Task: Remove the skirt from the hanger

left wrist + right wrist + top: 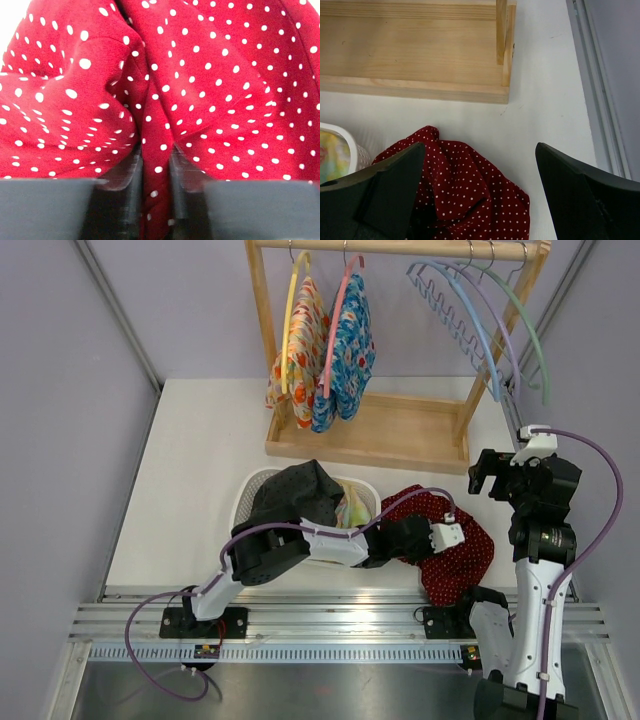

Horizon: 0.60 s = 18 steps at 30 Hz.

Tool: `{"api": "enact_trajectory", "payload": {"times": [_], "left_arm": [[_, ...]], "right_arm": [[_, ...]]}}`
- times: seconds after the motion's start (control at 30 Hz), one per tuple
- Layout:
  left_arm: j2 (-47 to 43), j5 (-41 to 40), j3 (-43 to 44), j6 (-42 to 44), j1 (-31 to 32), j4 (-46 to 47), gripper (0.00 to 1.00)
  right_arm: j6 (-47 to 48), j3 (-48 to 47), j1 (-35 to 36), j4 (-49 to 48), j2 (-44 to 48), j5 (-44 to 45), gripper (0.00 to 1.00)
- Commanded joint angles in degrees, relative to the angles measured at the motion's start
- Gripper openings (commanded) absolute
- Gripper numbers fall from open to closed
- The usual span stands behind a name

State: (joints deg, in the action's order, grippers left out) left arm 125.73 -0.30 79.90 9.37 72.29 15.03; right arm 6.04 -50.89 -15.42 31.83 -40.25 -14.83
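My left tool (pixel 156 167) pinches a fold of the red dotted skirt (pixel 225 75) on the bench (pixel 545 90) — my right tool (pixel 480 150) gapes apart.

So the rack (pixel 390 430) sits at the back of the table (pixel 190 470), with two garments (pixel 325 350) hanging at its left end and spare hangers (pixel 480 310) at the right. The basket (pixel 247 488) is in front of the rack, a bit left of centre, with clothes (pixel 300 490) piled in it. The skirt (pixel 465 550) lies on the table just right of the basket, near the front edge. The left gripper (pixel 156 160) is down on it with a fold between its fingers. The right gripper (pixel 480 147) hangs behind the skirt, by the rack's right end.
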Motion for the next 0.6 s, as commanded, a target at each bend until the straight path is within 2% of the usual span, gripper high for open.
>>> {"api": "enact_trajectory", "payload": {"times": [0.0,0.23,0.57], "left_arm": [[-3.1,-3.6,-4.1,-0.1,-0.3,3.0,0.0],[-19.2,-4.9,-9.0,1.5,-0.3,4.3,0.0],[-43.9,-11.9,-14.4,2.3,0.1,-3.2,0.0]], "right_arm": [[-1.4,0.8,-1.1,-4.1,1.0,-2.7,0.99],[-1.6,1.2,-2.2,-4.4,1.4,-0.4,1.0],[-1.8,1.4,-2.9,-4.7,1.6,0.2,0.99]]}}
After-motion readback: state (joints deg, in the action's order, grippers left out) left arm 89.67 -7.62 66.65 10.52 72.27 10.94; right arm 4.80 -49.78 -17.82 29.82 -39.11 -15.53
